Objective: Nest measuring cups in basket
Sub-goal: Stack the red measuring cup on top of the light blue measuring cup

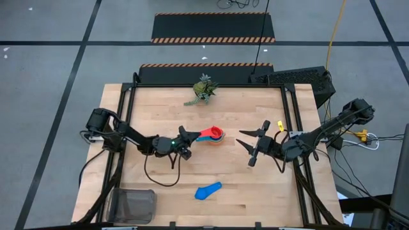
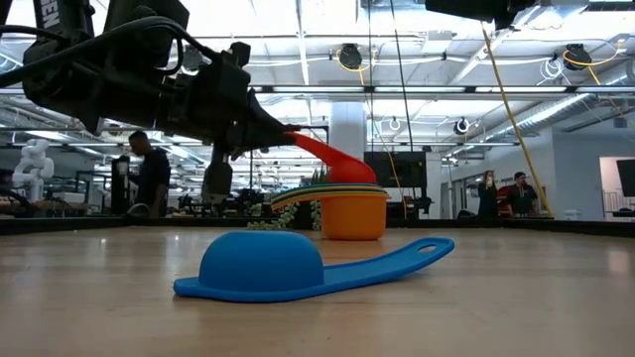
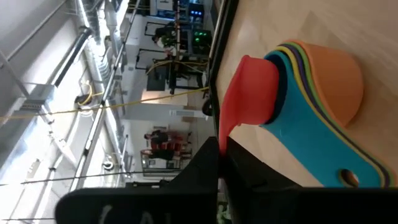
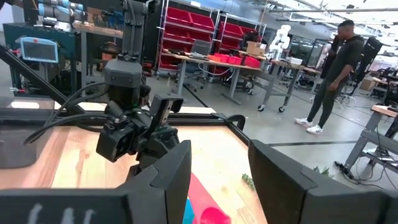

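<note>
A nested stack of measuring cups (image 1: 218, 137) stands mid-table, with the orange cup (image 2: 354, 215) outermost and green, yellow and blue rims above it. A red cup (image 3: 256, 87) sits tilted at the top of the stack, my left gripper (image 1: 190, 137) shut on its handle. One blue cup (image 1: 208, 190) lies mouth down on the wood near the front edge. The basket (image 1: 134, 206) stands at the front left corner. My right gripper (image 1: 252, 144) hovers open to the right of the stack, with nothing between its fingers. My left gripper pinches the free end of the red cup's handle (image 3: 224, 127) between its two fingers. The fingers come about level from the table's left and lie along the handle. The handle slants up from the stack to the fingers (image 2: 276, 127), and the red bowl rests tilted in the nested cups.
A small green plant (image 1: 203, 89) stands at the far edge. A small yellow object (image 1: 279, 126) lies near the right rail. Bare wood lies between the stack, the blue cup and the basket. People stand in the room beyond the table.
</note>
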